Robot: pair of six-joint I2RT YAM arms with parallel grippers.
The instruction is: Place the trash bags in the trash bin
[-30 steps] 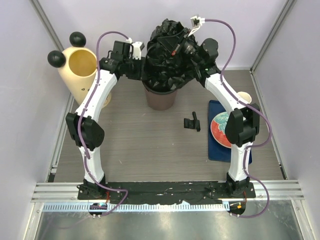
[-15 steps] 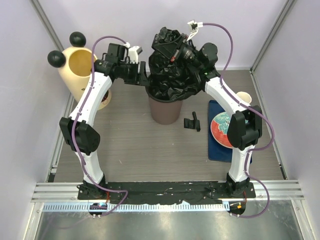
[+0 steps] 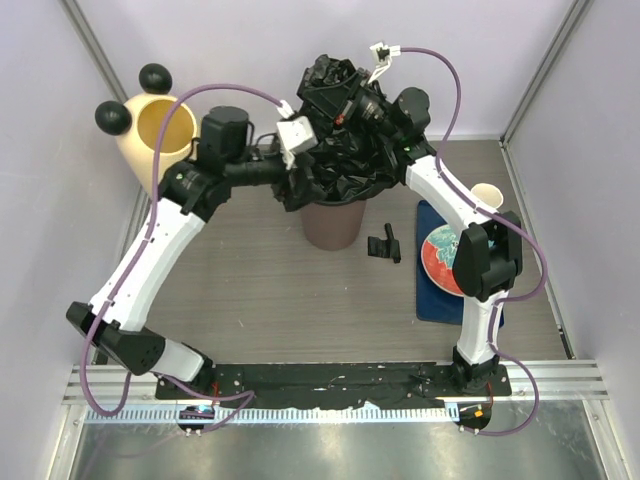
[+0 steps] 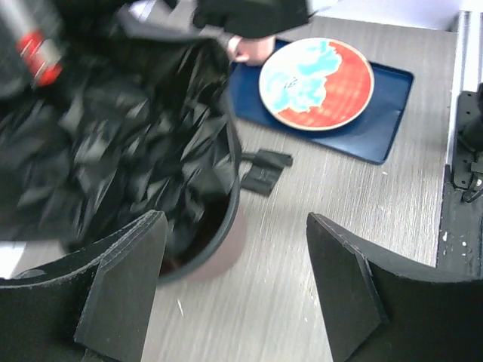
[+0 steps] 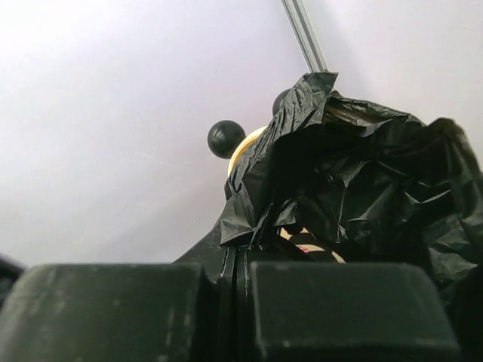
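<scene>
The black trash bag [image 3: 340, 165] is bunched up over a brown bucket [image 3: 333, 225] at mid-table, its lower part inside the rim. My right gripper [image 3: 338, 95] is shut on the bag's top fold and holds it up; in the right wrist view the fold [image 5: 260, 204] is pinched where the shut jaws meet [image 5: 241, 253]. My left gripper [image 3: 303, 178] is open at the bag's left side, above the bucket rim [image 4: 226, 226], with nothing between its fingers [image 4: 124, 286]. The cream trash bin [image 3: 160, 140] with black ball ears stands upright at the back left.
A red and blue plate [image 3: 440, 258] lies on a blue tray [image 3: 430, 300] at the right. A paper cup [image 3: 487, 195] stands behind the tray. A small black object [image 3: 385, 245] lies between bucket and tray. Walls and frame posts close in the sides.
My left gripper has opened wide, and its arm has stretched out and swung right over the bucket's left edge. The bag and bucket have shifted slightly right. The right gripper stays shut on the bag.
</scene>
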